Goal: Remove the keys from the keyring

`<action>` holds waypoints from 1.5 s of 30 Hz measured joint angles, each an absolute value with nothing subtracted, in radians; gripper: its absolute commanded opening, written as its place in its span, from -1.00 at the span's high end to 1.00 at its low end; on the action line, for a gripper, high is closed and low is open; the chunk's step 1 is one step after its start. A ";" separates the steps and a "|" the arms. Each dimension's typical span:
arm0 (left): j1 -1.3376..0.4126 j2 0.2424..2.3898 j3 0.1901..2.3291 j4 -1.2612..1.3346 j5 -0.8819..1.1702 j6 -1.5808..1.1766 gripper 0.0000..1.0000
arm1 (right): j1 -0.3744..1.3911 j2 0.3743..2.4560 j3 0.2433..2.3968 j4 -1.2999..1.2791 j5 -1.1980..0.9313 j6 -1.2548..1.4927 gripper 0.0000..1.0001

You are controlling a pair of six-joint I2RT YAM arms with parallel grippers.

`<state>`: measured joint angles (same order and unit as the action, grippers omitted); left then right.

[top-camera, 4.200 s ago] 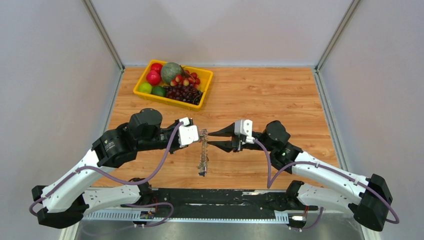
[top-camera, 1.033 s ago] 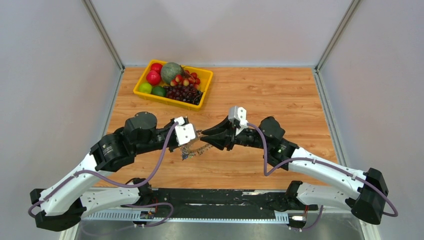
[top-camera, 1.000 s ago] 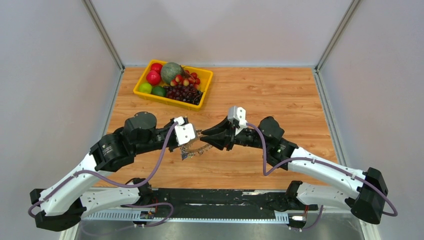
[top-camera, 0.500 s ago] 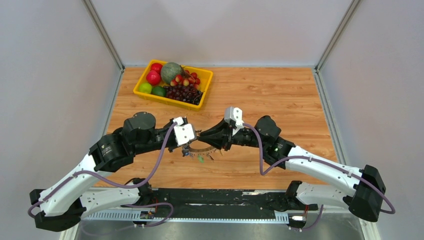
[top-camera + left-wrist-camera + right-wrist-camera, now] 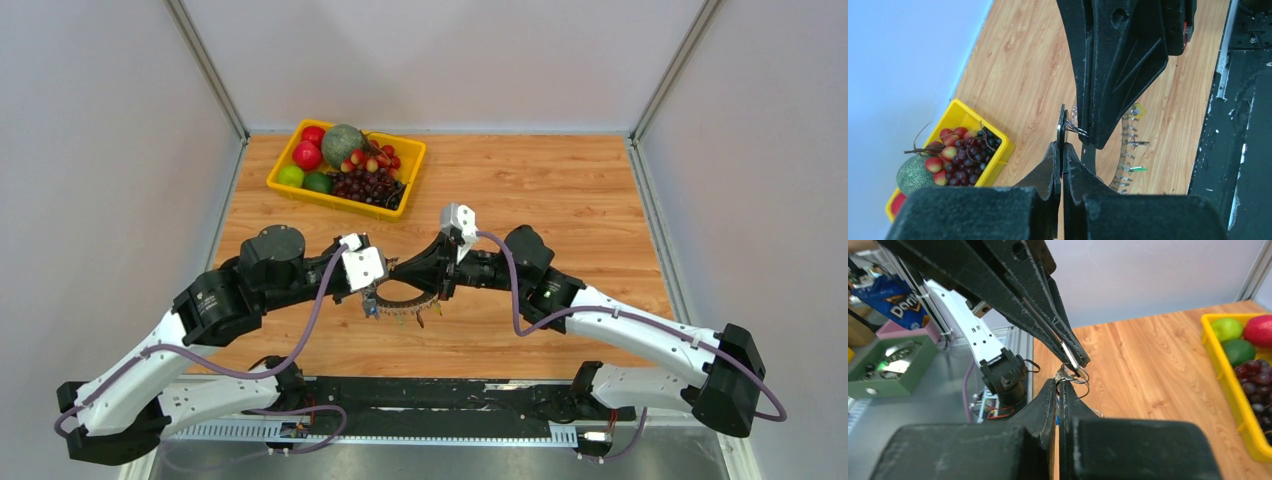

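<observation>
Both arms meet nose to nose over mid-table. The left gripper (image 5: 1062, 150) is clamped on what looks like a thin, flat key. The right gripper (image 5: 1058, 386) is pinched tight on small wire loops (image 5: 1074, 376) just beside it. The other keys (image 5: 402, 315) dangle beneath, strung left to right, equally near both. The far-left yellow tray (image 5: 340, 200) holds fruit.

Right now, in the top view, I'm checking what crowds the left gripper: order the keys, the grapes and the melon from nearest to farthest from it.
1. keys: just on the near side of the left gripper.
2. grapes: beyond the gripper, in the near right part of the yellow tray.
3. melon: at the tray's far side.
</observation>
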<state>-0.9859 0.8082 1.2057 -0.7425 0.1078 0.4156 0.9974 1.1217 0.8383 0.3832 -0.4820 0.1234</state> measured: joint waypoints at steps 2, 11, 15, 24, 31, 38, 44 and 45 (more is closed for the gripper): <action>-0.985 0.800 1.206 -0.743 0.101 0.419 1.00 | 0.999 1.132 0.863 0.357 -0.468 0.181 1.00; -0.982 0.794 1.206 -0.743 0.099 0.434 1.00 | 0.982 1.143 0.891 0.321 -0.425 0.490 0.96; -0.982 0.794 1.206 -0.743 0.103 0.437 1.00 | 0.956 1.143 0.891 0.317 -0.429 0.625 0.54; -0.982 0.780 1.194 -0.743 0.121 0.437 1.00 | 0.941 1.125 0.891 0.290 -0.411 0.651 0.09; -0.982 0.760 1.192 -0.743 0.143 0.438 1.00 | 0.939 1.030 0.891 0.197 -0.299 0.475 0.07; -0.982 0.756 1.192 -0.751 0.178 0.467 1.00 | 0.936 0.992 0.891 0.162 -0.210 0.220 0.17; -0.983 0.784 1.222 -0.831 0.213 0.520 1.00 | 0.934 1.006 0.853 0.192 -0.253 -0.025 0.18; -0.984 0.793 1.235 -0.848 0.213 0.529 1.00 | 0.934 1.011 0.846 0.201 -0.265 -0.052 0.18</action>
